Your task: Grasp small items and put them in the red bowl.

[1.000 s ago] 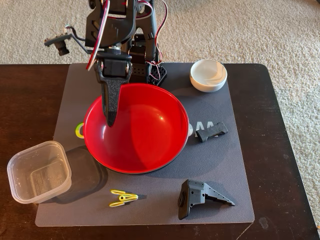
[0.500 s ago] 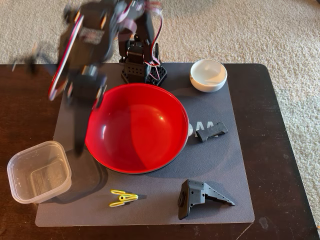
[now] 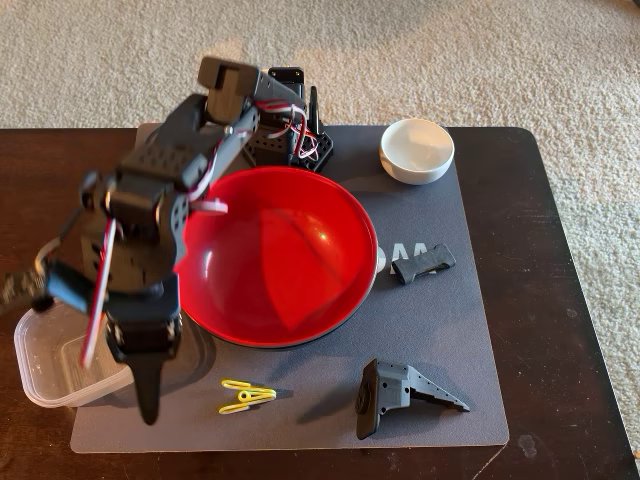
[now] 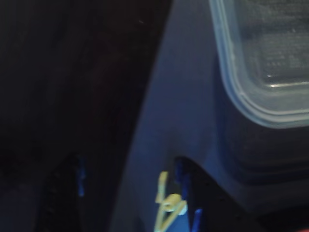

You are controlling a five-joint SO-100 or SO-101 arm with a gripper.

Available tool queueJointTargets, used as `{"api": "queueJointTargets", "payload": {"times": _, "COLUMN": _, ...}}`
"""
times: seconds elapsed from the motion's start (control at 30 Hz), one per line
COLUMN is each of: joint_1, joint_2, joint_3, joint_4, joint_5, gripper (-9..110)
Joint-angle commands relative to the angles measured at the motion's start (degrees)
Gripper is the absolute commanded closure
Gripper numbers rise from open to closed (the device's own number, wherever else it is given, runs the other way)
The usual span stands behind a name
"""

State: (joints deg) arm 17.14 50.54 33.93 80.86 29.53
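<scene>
In the fixed view the big red bowl (image 3: pixel 280 255) sits mid-mat. My gripper (image 3: pixel 148 405) points down at the mat's front left, between the clear square tub (image 3: pixel 45 375) and the yellow clip (image 3: pixel 247 395); the arm hides part of the tub. In the dim wrist view two dark fingers (image 4: pixel 65 193) stand apart, so the gripper (image 4: pixel 125 162) is open and empty. There the yellow clip (image 4: pixel 166 208) lies just inside the right finger and the tub (image 4: pixel 270 63) fills the upper right. The black bracket (image 3: pixel 405 393), ribbed piece (image 3: pixel 423 264) and white dish (image 3: pixel 416 150) lie on the mat.
A grey mat (image 3: pixel 450 330) covers the dark wooden table (image 3: pixel 560 300), which stands on beige carpet. The arm's base (image 3: pixel 290 135) is behind the bowl. The mat's front edge and the table's front edge are close below the gripper.
The arm swung from over the bowl's left rim out to the left, then forward and down to the mat's front left, just right of the tub. No item has moved.
</scene>
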Motion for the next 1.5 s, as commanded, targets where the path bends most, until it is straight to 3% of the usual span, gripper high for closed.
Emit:
{"api": "queueJointTargets", "payload": {"times": 0.0, "joint_1": -5.4, "joint_2": 0.4, "joint_3": -2.8, "joint_4": 2.4, "joint_5": 3.1, "gripper": 76}}
{"api": "queueJointTargets", "payload": {"times": 0.4, "joint_1": -12.7, "joint_2": -7.5, "joint_3": -5.0, "joint_4": 4.4, "joint_5": 9.2, "gripper": 78}}
{"api": "queueJointTargets", "payload": {"times": 0.9, "joint_1": -8.9, "joint_2": -14.0, "joint_3": -11.4, "joint_4": 16.5, "joint_5": 16.1, "gripper": 78}}
{"api": "queueJointTargets", "payload": {"times": 1.47, "joint_1": -6.9, "joint_2": -19.2, "joint_3": -18.5, "joint_4": 16.6, "joint_5": 15.8, "gripper": 83}}
